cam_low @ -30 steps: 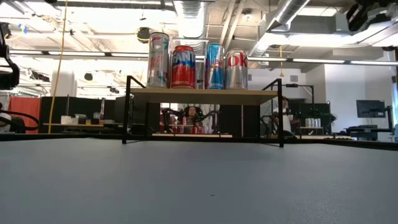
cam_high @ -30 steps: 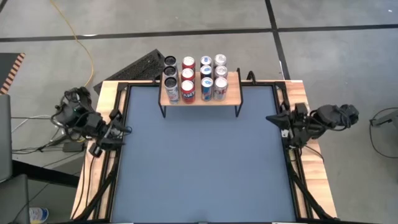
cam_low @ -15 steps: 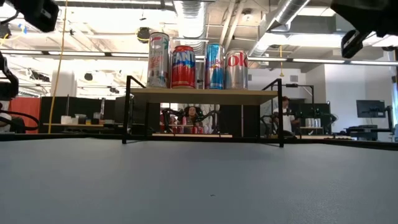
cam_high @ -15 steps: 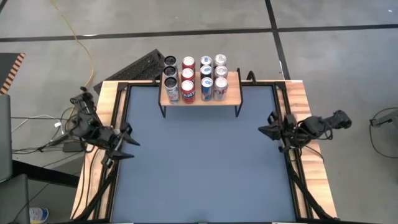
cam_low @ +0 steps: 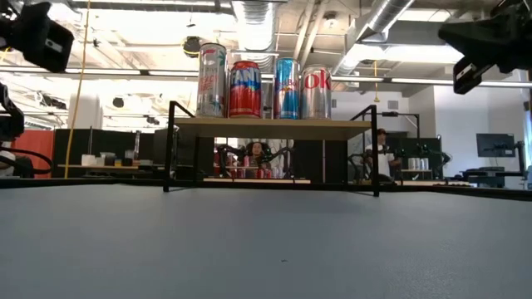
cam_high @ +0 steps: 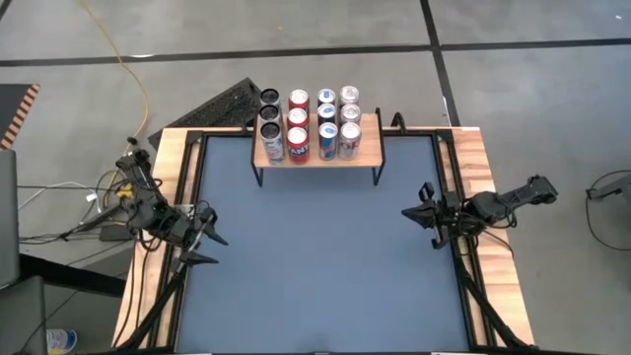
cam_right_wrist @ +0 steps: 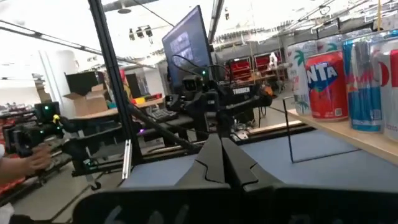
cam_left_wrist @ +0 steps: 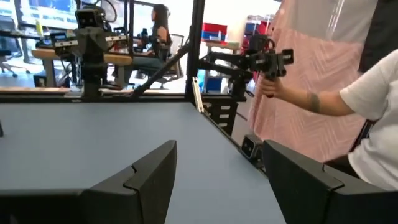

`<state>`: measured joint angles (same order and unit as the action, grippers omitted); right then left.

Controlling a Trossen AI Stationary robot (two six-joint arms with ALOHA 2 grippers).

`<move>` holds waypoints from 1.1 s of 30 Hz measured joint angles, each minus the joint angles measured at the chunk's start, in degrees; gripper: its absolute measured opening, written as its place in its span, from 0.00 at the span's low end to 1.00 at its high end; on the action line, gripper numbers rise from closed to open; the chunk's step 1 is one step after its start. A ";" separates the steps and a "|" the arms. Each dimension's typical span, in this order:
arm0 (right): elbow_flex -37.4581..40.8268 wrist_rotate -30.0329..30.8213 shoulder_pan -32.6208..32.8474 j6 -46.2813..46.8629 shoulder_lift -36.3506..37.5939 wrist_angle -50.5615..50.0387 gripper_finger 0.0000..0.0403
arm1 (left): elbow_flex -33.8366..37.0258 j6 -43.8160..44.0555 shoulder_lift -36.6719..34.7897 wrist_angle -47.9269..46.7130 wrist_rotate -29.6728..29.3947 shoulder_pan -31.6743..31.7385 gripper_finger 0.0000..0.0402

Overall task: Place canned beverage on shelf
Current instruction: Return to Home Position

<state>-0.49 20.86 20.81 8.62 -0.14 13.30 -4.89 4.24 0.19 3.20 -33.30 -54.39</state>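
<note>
The table [cam_high: 315, 276] spreads between the two arms. The shelf [cam_high: 371, 141] stands at its back edge, well apart from both grippers and farther back than either, with twelve cans [cam_low: 244, 89] upright in three rows on top. The left gripper [cam_high: 205, 240] hangs at the table's left edge, fingers spread. The right gripper [cam_high: 412, 213] hangs at the right edge, fingers pressed together.

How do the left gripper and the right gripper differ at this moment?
The left gripper has its fingers wide apart, while the right gripper has its fingers pressed together. The left gripper is near the left edge of the table, and the right gripper is near its right edge. Both hold nothing and are away from the shelf.
</note>
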 joint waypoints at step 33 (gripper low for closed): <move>0.09 6.21 -8.58 0.37 -0.26 -8.63 0.00 | 4.01 -4.43 0.09 0.45 5.66 -0.04 0.56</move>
<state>-0.40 27.07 12.23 8.99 -0.40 4.67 -0.89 -0.19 0.27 3.65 -27.63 -54.43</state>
